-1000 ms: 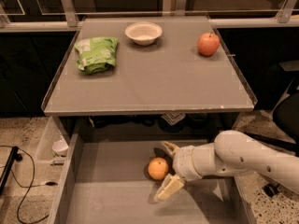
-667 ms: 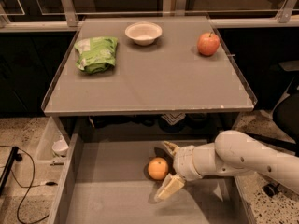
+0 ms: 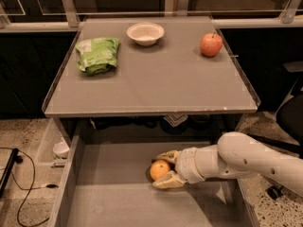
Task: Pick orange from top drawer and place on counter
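Note:
The orange (image 3: 160,169) lies on the grey floor of the open top drawer (image 3: 109,193), near its middle. My gripper (image 3: 157,171) reaches in from the right on a white arm. Its two tan fingers (image 3: 168,180) sit on either side of the orange, still closing around it, and the orange still rests on the drawer floor. The counter (image 3: 151,86) is the grey tabletop above the drawer.
On the counter are a green bag (image 3: 98,55) at the back left, a white bowl (image 3: 145,33) at the back middle and a red apple (image 3: 210,44) at the back right. A black cable (image 3: 23,193) lies on the floor to the left.
The lower finger has moved in against the orange, narrowing the gap. The orange and the arm have stayed in place.

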Robot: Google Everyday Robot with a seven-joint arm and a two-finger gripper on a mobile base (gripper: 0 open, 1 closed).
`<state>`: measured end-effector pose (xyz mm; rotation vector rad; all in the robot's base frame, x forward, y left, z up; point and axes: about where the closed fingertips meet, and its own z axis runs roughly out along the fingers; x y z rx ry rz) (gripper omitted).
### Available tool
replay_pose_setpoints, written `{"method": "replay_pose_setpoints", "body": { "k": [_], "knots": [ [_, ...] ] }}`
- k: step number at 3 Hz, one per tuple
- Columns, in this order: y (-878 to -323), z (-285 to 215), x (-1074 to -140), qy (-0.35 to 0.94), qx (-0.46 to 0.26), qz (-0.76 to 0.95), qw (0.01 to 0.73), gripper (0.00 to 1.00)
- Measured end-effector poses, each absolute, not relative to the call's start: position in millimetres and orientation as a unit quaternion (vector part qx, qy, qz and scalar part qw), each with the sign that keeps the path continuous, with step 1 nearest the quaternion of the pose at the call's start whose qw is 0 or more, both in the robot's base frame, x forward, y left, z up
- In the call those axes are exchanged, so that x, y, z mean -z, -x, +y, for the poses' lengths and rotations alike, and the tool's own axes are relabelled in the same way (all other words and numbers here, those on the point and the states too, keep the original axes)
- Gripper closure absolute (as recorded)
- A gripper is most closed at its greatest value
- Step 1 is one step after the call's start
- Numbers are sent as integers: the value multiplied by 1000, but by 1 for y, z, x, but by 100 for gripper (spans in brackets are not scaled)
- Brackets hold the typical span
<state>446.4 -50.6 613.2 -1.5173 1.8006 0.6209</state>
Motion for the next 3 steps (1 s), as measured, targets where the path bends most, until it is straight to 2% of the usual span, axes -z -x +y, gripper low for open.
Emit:
{"method": "replay_pose_setpoints", "body": {
  "k": [2,3],
  "knots": [
    [-442,-52,-624,580,-232,699,348,88],
    [-446,-58,-660,589,-208,699,349,100]
  ]
}}
